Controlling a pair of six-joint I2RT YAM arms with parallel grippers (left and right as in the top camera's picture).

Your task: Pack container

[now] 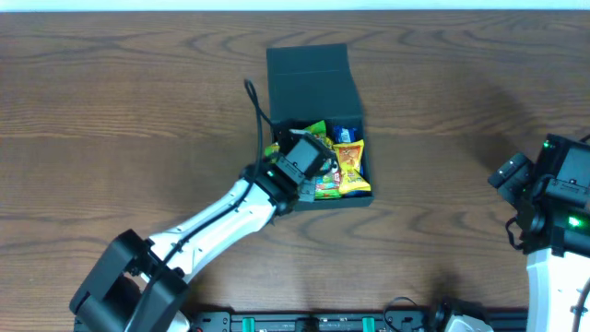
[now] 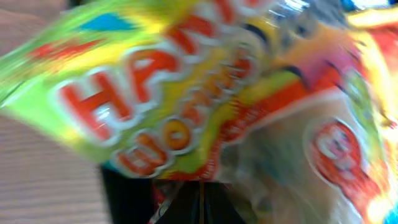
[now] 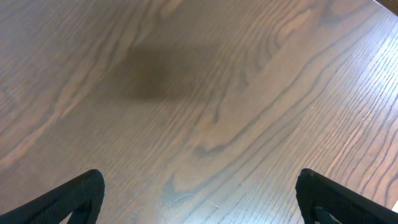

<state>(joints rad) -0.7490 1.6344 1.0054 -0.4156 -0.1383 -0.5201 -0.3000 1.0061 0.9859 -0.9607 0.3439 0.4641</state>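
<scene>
The container (image 1: 309, 78) — a matte, dark, square box — is set upright near the middle of the table (image 1: 111, 111). Its hinged flap lid is thrown back on the far side, and bright snack packets (image 1: 351, 168) are seen inside.

Brown wood-grain table (image 1: 111, 111); dark square container (image 1: 313, 78) rests directly on it, open, near middle of surface

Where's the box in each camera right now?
Overhead: box at centre, lid open, left gripper over it.
Left wrist: packets fill the view; the dark strip below may be it.
Right wrist: not in it.
Shared landmark: wood-grain table.
</scene>
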